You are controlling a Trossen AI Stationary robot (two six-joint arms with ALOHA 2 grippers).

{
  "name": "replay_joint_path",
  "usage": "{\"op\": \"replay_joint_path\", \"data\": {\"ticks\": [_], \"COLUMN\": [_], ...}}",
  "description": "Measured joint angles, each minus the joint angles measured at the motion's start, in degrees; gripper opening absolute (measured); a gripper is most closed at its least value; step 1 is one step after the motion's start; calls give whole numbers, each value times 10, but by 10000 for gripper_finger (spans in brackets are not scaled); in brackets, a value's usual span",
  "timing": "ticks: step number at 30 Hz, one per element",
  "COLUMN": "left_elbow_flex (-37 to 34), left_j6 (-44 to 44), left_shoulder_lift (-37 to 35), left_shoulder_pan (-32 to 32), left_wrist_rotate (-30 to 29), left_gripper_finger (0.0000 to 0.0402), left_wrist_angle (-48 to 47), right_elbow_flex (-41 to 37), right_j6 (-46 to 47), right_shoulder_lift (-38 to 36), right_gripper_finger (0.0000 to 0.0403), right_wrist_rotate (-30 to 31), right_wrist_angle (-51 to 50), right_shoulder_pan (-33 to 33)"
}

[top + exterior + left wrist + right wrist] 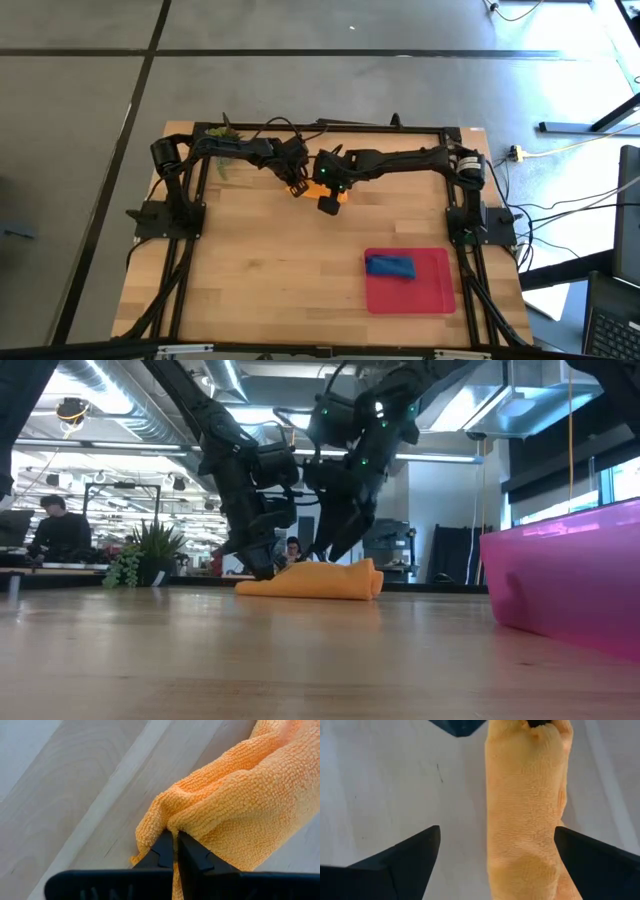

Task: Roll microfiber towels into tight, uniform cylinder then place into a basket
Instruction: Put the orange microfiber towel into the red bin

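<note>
The orange towel (318,581) lies on the table as a loose roll at mid-table, toward the far edge. My left gripper (175,837) is shut on its left end. My right gripper (497,837) hovers open over the roll (525,820), one finger on either side and the roll nearer one of them. Whether the right gripper touches the roll I cannot tell. The blue towel (390,265) lies rolled up in the red basket (435,295) at the near right. My left gripper pinches a bunched fold at the orange towel's end (161,822) between its two fingertips (192,851). More than one layer is caught there. The fingers slant down from the table's left. The towel rests on the table and stays slack.
The red basket's wall (560,585) stands close on the right in the low view. Bare wooden table (260,270) lies between the towel and the near edge. Both arms (400,160) crowd the far middle. A black frame (180,260) runs along the table's sides.
</note>
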Motion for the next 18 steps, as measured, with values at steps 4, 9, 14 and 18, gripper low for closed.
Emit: {"op": "replay_joint_path", "data": {"ticks": [4, 9, 14, 18], "left_elbow_flex": [0, 1, 1, 1], "left_j6": [0, 0, 0, 0], "left_shoulder_lift": [0, 0, 0, 0], "left_shoulder_pan": [0, 0, 0, 0], "left_wrist_rotate": [0, 0, 0, 0], "left_gripper_finger": [0, 0, 0, 0], "left_wrist_angle": [1, 1, 1, 1], "right_elbow_flex": [0, 0, 0, 0], "right_j6": [-24, -42, -56, -58], "right_shoulder_lift": [8, 21, 47, 72], "right_gripper_finger": [391, 392, 392, 392], "right_wrist_rotate": [0, 0, -41, -55], "right_wrist_angle": [3, 6, 20, 26], "right_shoulder_pan": [-14, -29, -32, -32]}}
